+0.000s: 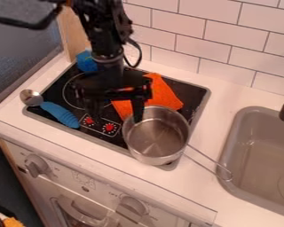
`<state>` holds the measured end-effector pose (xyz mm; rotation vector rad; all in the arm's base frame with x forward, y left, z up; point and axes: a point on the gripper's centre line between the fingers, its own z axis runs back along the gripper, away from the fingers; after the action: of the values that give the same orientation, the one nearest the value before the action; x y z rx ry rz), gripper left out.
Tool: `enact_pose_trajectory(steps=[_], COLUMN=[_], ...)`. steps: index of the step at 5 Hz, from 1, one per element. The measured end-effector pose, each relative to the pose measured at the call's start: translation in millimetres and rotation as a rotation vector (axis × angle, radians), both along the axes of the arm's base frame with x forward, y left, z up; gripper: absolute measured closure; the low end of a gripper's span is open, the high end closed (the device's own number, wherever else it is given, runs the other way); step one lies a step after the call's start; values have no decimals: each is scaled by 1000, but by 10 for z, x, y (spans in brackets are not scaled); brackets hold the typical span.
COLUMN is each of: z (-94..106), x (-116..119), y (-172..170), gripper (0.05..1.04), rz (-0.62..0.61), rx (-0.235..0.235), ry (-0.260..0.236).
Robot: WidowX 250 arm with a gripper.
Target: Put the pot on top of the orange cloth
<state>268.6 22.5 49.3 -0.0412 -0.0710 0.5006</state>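
Step in hand looks like getting a grip on the pot. Gripper over the stove, 2 fingers spread, nothing clearly grasped; 1 overlaps the pot's left rim, contact can't tell. Best bet: shift toward the pot, put 1 finger inside the wall and 1 outside, go deep enough to stop slipping, then close. Lift level, since a rim hold plus the long wire handle could make it swing or tip. Raise clear of the orange cloth before crossing, or the base may bunch it; lower straight and release gently. Pot is upright at the stove's sink-side front corner, cloth just behind it, handle reaching over the sink edge. Containers: pot has nothing in it, bare metal bottom; sink shows a drain, no items in the visible part.
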Motion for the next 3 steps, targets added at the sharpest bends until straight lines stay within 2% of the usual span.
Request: enact_pose_trajectory(steps=[1,2,3], z=[-134,-196,-305], x=[17,86,117], y=[-29,-79,-102], gripper=[83,83,144], rz=[-5,-11,-12], rx=[7,15,6], ry=[-5,-35,-54])
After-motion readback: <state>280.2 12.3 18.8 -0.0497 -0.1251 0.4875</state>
